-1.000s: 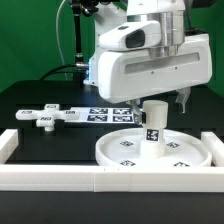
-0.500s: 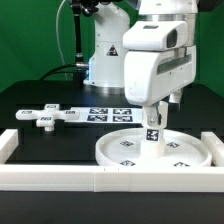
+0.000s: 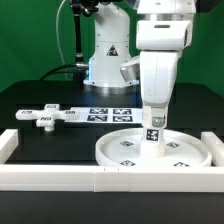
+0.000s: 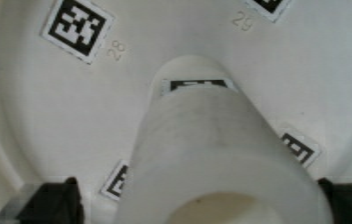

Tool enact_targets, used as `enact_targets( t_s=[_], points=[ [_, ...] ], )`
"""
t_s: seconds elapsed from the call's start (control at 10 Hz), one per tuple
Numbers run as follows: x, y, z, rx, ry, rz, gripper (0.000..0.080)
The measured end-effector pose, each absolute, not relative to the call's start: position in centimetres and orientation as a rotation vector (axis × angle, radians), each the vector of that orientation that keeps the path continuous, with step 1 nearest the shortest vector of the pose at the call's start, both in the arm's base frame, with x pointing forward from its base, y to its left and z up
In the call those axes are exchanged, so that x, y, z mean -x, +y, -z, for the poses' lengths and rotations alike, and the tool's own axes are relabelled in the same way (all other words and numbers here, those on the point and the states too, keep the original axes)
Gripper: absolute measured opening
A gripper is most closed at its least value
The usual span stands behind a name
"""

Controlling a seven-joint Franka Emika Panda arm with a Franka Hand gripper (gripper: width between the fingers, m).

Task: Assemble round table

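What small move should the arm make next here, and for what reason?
Probably close the tool on the leg. The leg stands upright in the middle of the round disc, and the wrist view shows it between the open fingers, which seem not to grip it yet.

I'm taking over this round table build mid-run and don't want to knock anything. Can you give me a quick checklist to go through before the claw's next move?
1. Leg standing upright on the disc: ok.
2. Claw open: ok, the fingers sit wide on either side of the leg.
3. Claw centred over the leg: ok in the wrist view, the leg top lies between the fingers.
4. Fingers clear of the leg: cannot tell, the exterior view hides them.
5. Leg screwed fully into the disc: cannot tell.
6. Cross-shaped base out of the way: ok, lying apart on the table at the exterior view's left.
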State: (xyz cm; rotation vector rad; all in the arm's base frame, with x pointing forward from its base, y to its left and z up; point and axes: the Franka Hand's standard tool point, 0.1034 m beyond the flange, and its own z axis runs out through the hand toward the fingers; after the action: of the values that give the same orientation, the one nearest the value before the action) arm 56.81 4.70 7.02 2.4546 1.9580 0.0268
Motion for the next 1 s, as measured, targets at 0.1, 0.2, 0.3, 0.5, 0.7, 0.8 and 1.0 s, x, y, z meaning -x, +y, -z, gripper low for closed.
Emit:
enact_targets(
  t_s=[0.1,0.2,0.3,0.5,0.7,0.8,1.0],
  points=[
    [-56.82,4.46,-7.0,-2.383,2.038,-0.022,0.0648],
    [-56.83,4.35,-7.0,-2.336,2.085,-0.017,0.0648],
    [-56.83,4.3,-7.0,-2.289,2.13,-0.011,0.0648],
    [-56.84,4.12,-6.99,-2.164,2.242,0.003,0.0648],
    [-56.65,3.81,-6.79,-2.131,2.276,0.017,0.0403],
    [-56.59,3.79,-6.77,-2.133,2.277,0.021,0.0403],
    [-56.58,3.78,-6.75,-2.155,2.256,0.021,0.0406]
  ],
)
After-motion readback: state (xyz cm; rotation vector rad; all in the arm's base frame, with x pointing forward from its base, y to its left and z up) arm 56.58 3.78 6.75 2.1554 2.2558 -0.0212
